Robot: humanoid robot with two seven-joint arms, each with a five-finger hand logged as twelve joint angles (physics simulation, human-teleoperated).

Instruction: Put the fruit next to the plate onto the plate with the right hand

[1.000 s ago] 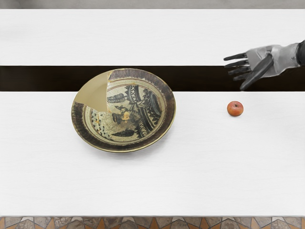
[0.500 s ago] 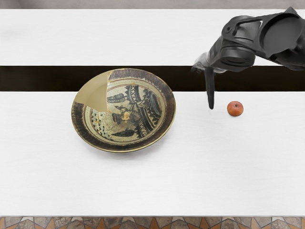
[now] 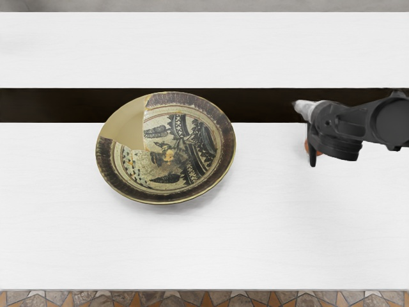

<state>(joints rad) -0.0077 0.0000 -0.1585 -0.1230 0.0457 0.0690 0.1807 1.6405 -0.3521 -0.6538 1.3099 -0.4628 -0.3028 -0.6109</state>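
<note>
While the right hand [image 3: 332, 131] hangs low over the white desk [image 3: 204, 243], its arm coming in from the right edge, it covers nearly all of the fruit [image 3: 306, 146]. Only a thin reddish sliver shows beside one dark finger. Fingers [image 3: 312, 157] point down around the fruit; cannot tell whether they close on it or stand apart. Fruit lies under the hand, well right of the plate [image 3: 103, 160], not on it. Plate: shallow, dark-rimmed, painted centre, left of the desk's middle.
</note>
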